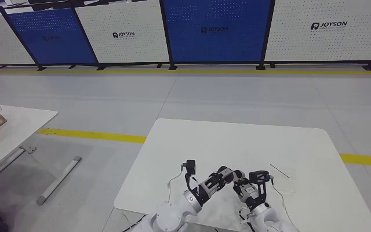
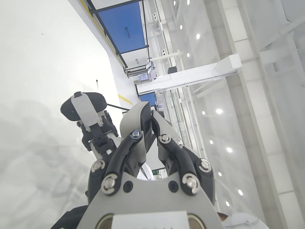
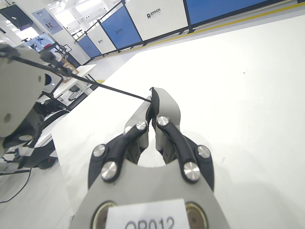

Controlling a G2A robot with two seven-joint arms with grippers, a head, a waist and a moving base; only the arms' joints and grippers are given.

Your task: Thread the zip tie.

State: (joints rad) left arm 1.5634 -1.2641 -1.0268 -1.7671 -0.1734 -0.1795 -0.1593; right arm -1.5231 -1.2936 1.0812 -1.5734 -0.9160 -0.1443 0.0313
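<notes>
White desk (image 1: 243, 139) from the top, both arms low over its near edge. Left wrist: left gripper (image 2: 151, 116) pinched shut on the zip tie (image 2: 116, 106), strung above that edge. Right wrist: right gripper (image 3: 152, 101) clamps its thin tail, which looks whippy and is best held near the tip.

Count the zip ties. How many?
2. One zip tie stretches between the right gripper and the left gripper; a second zip tie lies loose on the table.

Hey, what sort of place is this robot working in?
Probably an industrial hall or robot test floor: blue and white perforated partition panels fence the area, a yellow floor line runs past the table, and round ceiling lights sit high overhead.
</notes>
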